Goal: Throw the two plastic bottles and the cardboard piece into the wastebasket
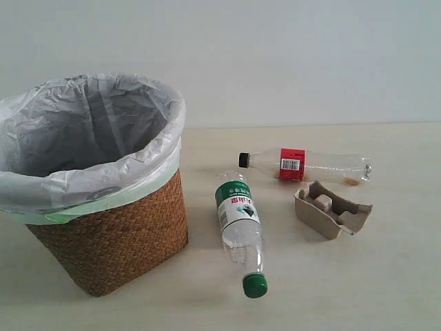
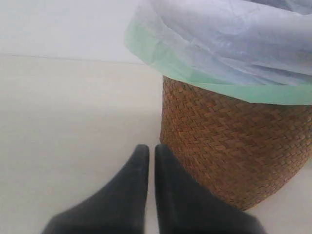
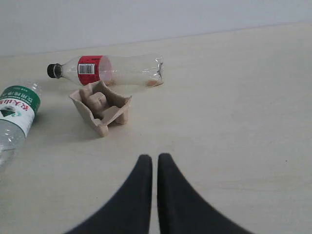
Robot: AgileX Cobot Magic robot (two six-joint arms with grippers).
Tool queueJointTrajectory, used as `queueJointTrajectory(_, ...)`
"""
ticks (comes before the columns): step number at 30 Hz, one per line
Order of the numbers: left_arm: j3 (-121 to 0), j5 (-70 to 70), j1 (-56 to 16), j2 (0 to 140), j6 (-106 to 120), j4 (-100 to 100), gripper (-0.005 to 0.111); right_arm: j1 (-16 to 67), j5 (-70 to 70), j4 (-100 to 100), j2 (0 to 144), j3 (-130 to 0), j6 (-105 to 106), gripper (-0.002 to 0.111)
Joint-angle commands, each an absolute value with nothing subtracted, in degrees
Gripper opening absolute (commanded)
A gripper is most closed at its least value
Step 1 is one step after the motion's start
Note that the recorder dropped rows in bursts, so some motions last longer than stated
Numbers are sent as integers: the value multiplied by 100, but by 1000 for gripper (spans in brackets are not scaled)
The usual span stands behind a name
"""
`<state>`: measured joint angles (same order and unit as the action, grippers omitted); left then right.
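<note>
Claws: left claw [image 2: 151, 148] and right claw [image 3: 154, 158] clenched, empty | Risk: clear green-capped plastic bottle [image 1: 240, 229], at 3 o'clock of brown wicker wastebasket [image 1: 117, 234], may roll if nudged.

You have a round brown woven wicker wastebasket [image 1: 117, 241] with a fine criss-cross weave, lined with a translucent white plastic bag [image 1: 83, 117] edged in pale green. The wider clear plastic bottle [image 1: 239, 224] has a green cap and a green-and-white label. The slimmer clear plastic bottle [image 1: 310, 165] has a black cap and a red label with a white barcode patch. The small moulded pulp cardboard tray [image 1: 331, 207] is grey-beige and your desk [image 1: 386, 276] pale cream. The left end effector [image 2: 148, 148] and right end effector [image 3: 154, 157] are black.
</note>
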<state>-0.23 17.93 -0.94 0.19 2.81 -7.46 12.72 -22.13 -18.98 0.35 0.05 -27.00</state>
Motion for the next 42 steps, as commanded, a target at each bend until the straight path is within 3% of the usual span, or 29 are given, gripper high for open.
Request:
queueJointTrajectory(1, 0, 1774, -91, 0, 252, -729, 4, 1256, -2196, -1918, 0, 0, -2688, 0)
queueJointTrajectory(9, 0, 1774, -91, 0, 252, -729, 4, 1256, -2167, -1129, 0, 0, -3595, 0)
queueJointTrajectory(22, 0, 1774, -91, 0, 252, -729, 4, 1256, -874, 704, 0, 0, -4139, 0)
queueJointTrajectory(42, 0, 1774, -91, 0, 252, -729, 4, 1256, -44, 716, 0, 0, -4150, 0)
